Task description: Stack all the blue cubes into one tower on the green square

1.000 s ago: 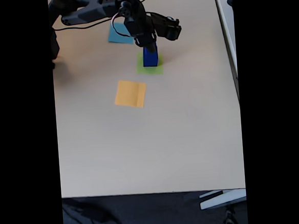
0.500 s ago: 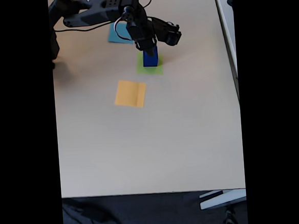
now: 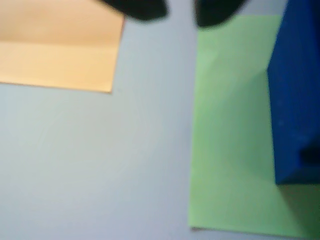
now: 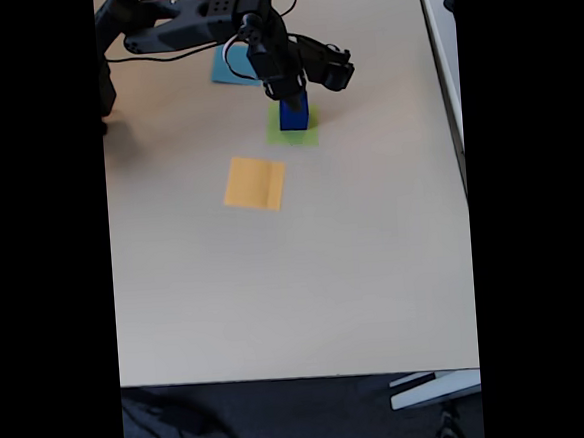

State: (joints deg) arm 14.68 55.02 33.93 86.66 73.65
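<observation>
Fixed view: blue cubes (image 4: 294,113) read as one dark-blue column, long axis vertical, standing upright on green square (image 4: 292,125), near far end of the surface (image 4: 306,278). Individual cubes not separable. End effector (image 4: 290,87) sits at the column's top; can't tell if clenched or released. Wrist view: blue block (image 3: 295,95) on green paper (image 3: 230,145), orange square (image 3: 60,45) apart to the left.

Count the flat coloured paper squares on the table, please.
3: the green square under the blue stack, the orange-yellow square nearer the camera, the light-blue square partly behind the arm.
</observation>
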